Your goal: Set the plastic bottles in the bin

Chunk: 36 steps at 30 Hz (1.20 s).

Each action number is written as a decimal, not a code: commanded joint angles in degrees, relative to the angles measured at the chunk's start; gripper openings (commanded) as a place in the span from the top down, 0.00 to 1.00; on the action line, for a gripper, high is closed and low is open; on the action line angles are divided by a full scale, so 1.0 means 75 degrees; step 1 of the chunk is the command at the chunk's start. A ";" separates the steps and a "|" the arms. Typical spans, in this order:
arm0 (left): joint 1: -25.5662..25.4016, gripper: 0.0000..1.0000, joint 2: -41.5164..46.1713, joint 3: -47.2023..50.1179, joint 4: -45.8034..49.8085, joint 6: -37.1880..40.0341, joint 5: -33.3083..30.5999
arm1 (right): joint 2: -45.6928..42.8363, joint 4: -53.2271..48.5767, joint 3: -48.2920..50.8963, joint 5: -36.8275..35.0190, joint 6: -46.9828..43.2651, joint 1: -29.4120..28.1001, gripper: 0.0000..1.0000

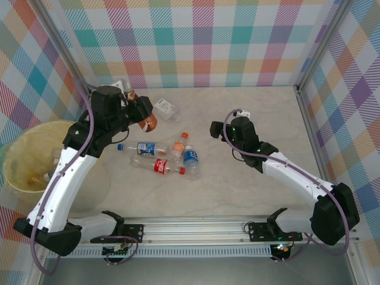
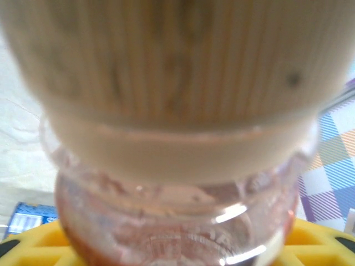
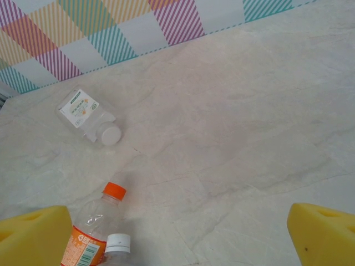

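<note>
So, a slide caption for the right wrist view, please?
Open right gripper above the table; orange-capped bottle beside one finger, square bottle near the wall.

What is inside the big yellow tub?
What look like a couple of bottles lie at the bottom of the bin. The left arm crosses over its right side, hiding whatever sits beneath it.

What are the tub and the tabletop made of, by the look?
Tub: translucent pale yellow plastic, likely; shapes inside show through its wall. Tabletop: pale marble or marble-print laminate, fairly matte, with faint grey veins; can't tell which.
</note>
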<state>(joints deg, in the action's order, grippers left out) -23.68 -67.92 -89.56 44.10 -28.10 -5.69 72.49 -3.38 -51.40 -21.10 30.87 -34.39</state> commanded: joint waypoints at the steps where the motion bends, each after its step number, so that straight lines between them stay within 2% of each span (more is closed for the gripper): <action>1: 0.0110 0.45 0.0274 -0.0623 0.1088 0.0846 -0.1237 | 0.0139 -0.0147 -0.0397 0.0107 0.0077 0.0058 0.00; 10: 0.0146 0.48 0.0717 -0.1301 0.2350 0.1554 -0.4336 | 0.0571 0.0029 -0.0682 0.0233 0.0195 0.0074 0.00; 20: 0.0422 0.47 0.1276 -0.0728 0.2849 0.1915 -0.7119 | 0.0806 -0.0324 -0.1018 0.0422 0.0523 0.0121 0.00; 23: 0.1072 0.47 0.1352 -0.0560 0.2990 0.1946 -0.7117 | 0.0765 -0.0324 -0.1044 0.0467 0.0476 0.0138 0.00; 26: 0.2219 0.46 0.1465 -0.0276 0.3070 0.1872 -0.6553 | 0.0753 -0.0382 -0.1103 0.0469 0.0387 0.0164 0.00; 29: 0.3303 0.46 0.1512 0.0187 0.3048 0.1983 -0.6371 | 0.0771 -0.0495 -0.1214 0.0481 0.0372 0.0202 0.00; 36: 0.5313 0.46 0.1639 0.1160 0.2759 0.2334 -0.5472 | 0.0820 -0.0636 -0.1517 0.0513 0.0098 0.0261 0.00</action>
<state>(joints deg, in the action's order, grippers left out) 12.23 -56.97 -82.74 65.76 -12.60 -49.43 78.39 -7.44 -60.14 -17.74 33.23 -32.88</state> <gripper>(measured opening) 0.543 0.996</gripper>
